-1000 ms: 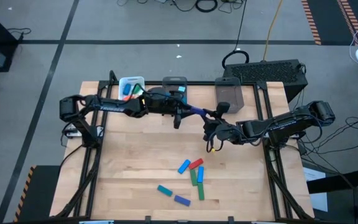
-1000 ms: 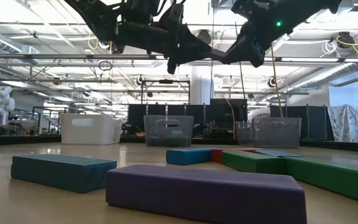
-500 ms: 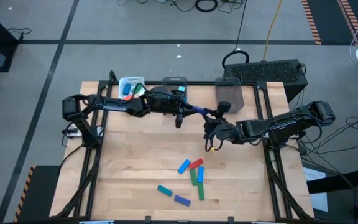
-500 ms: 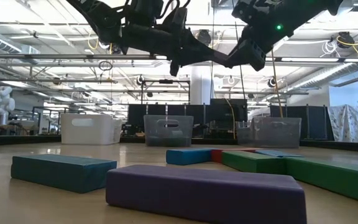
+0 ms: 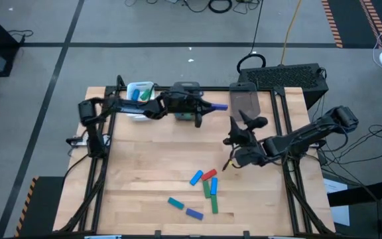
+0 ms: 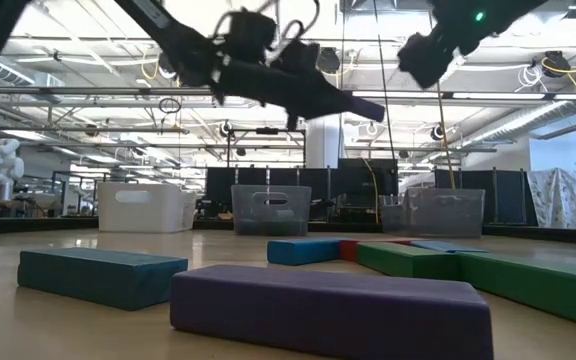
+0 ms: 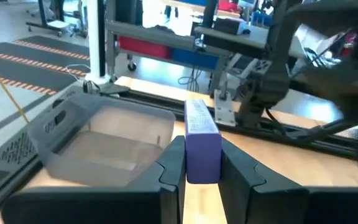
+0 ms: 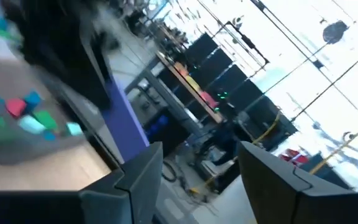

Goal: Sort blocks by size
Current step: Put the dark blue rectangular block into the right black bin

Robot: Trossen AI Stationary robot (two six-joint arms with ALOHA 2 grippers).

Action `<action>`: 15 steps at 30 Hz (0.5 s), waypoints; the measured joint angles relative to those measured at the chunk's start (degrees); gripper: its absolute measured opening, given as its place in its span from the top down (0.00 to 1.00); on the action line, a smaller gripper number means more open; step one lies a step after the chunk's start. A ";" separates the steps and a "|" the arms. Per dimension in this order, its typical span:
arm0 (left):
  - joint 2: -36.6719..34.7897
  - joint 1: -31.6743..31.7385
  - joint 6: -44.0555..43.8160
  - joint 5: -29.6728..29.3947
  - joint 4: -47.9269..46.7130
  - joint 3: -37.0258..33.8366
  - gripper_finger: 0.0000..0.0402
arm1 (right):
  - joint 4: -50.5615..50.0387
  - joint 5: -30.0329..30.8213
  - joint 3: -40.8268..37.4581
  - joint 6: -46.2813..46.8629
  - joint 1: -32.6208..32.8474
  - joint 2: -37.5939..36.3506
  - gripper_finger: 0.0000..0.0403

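Observation:
A long purple block [image 5: 219, 106] [image 6: 365, 106] hangs above the far part of the table, with my left gripper [image 5: 206, 108] [image 7: 201, 148] shut on it. In the left wrist view a grey bin [image 7: 98, 140] stands just left of the block. My right gripper [image 5: 249, 121] [image 8: 204, 158] hovers open to the block's right, holding nothing. Several more blocks lie flat near the table's front edge, among them a blue one [image 5: 195, 177], a red one [image 5: 209, 174], a green one [image 5: 214, 202], a teal one [image 5: 176, 202] and a purple one [image 5: 193, 213]. My left gripper pinches the purple block's two long sides [image 7: 202, 167] between its two fingers, at the end nearest the wrist. The fingers come in almost level from the table's left and lie along the block. The block sticks out ahead of them toward the right, clear of the table.
Three containers line the far edge: a white tray [image 5: 140, 93] with blocks in it, a middle grey bin [image 5: 186, 88], and a right grey bin [image 5: 245, 99]. Bare wood lies between the arms and the blocks at the front.
My right gripper has opened and let go of the purple block, turned, and drawn back toward the table's right and upward. My left gripper, still shut on the block, has carried it toward the far edge and a little right, nearer the right grey bin.

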 joint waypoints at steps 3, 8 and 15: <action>5.09 0.61 -0.09 1.66 -0.49 4.73 0.84 | -0.01 -0.20 0.00 2.55 2.40 -1.26 0.52; 11.61 1.07 2.09 1.71 -2.02 13.26 0.84 | -0.07 -0.54 -0.02 6.09 5.99 -2.59 0.54; 18.59 1.12 7.57 -3.21 -13.55 25.26 0.84 | -0.16 -0.41 -0.02 10.27 10.21 -2.61 0.54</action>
